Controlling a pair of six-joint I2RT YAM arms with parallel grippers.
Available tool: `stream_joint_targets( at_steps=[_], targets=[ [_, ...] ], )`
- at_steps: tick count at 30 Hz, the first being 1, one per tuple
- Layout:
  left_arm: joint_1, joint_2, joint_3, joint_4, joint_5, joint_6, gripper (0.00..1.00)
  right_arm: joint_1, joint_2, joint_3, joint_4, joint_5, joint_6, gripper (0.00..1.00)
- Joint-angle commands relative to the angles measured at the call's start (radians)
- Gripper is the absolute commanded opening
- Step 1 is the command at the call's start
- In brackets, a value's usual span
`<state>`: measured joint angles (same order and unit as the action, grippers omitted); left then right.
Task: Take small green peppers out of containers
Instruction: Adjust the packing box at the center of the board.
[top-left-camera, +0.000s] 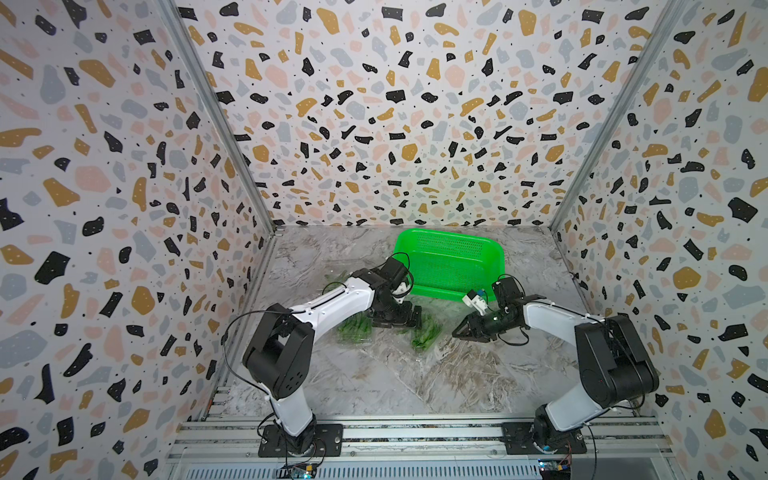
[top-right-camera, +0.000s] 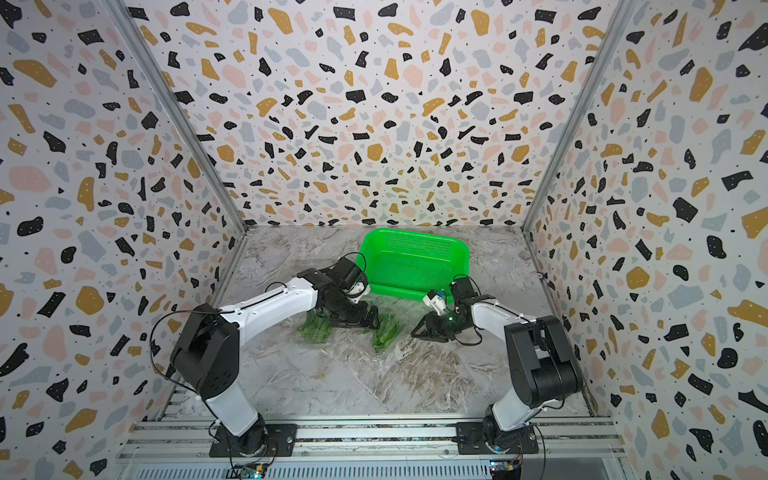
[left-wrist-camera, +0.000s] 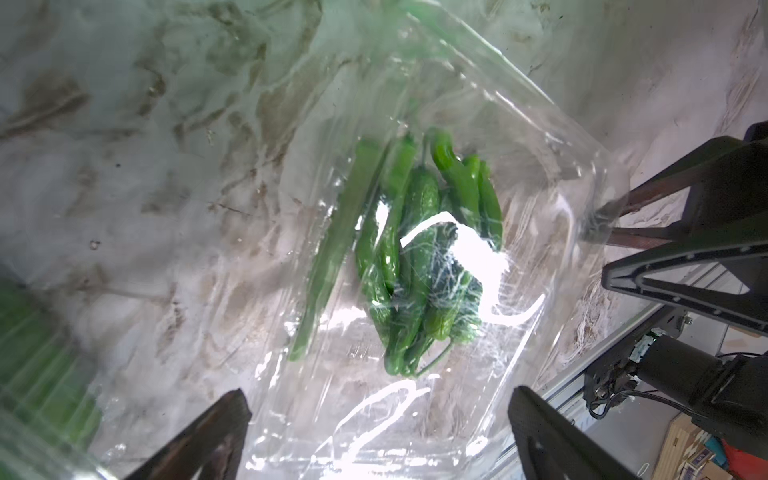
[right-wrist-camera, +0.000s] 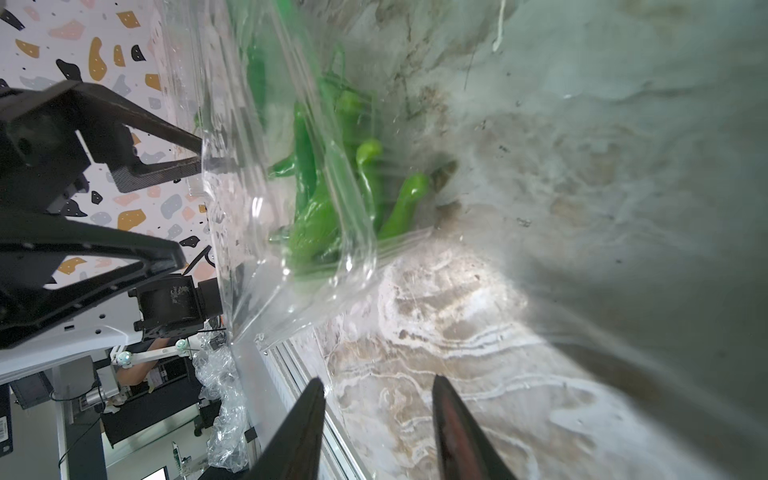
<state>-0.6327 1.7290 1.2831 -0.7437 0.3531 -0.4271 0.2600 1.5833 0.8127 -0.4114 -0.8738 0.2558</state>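
Nothing out yet; the small green peppers (left-wrist-camera: 415, 257) lie packed inside a clear container (left-wrist-camera: 532, 137) on the table (top-left-camera: 395, 382); a second container (top-left-camera: 353, 328), also full, sits near it; the green basket (top-left-camera: 451, 253) behind stands empty; the whole job is left, I'd judge. Left fingers (left-wrist-camera: 216, 432) spread wide astride the clear plastic; right fingers (right-wrist-camera: 453, 415) narrowly parted, empty, near its edge. No label or writing is readable.

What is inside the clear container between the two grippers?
A pile of small green peppers shows through the clear container. Glare and the upper peppers cover those below, so no count is possible.
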Motion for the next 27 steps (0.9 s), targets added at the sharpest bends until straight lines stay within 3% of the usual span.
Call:
stream_joint_targets(
  at_steps=[1, 13, 27],
  targets=[
    [-0.007, -0.023, -0.007, -0.033, -0.029, -0.007, 0.99, -0.021, -0.037, 0.011, -0.044, -0.013, -0.034, 0.45],
    [-0.009, 0.057, 0.091, -0.045, -0.059, 0.022, 0.99, -0.019, -0.021, 0.021, 0.020, -0.041, 0.030, 0.45],
    [-0.015, 0.067, 0.078, -0.022, -0.039, 0.010, 0.99, 0.027, 0.017, 0.025, 0.026, 0.007, 0.036, 0.44]
  ],
)
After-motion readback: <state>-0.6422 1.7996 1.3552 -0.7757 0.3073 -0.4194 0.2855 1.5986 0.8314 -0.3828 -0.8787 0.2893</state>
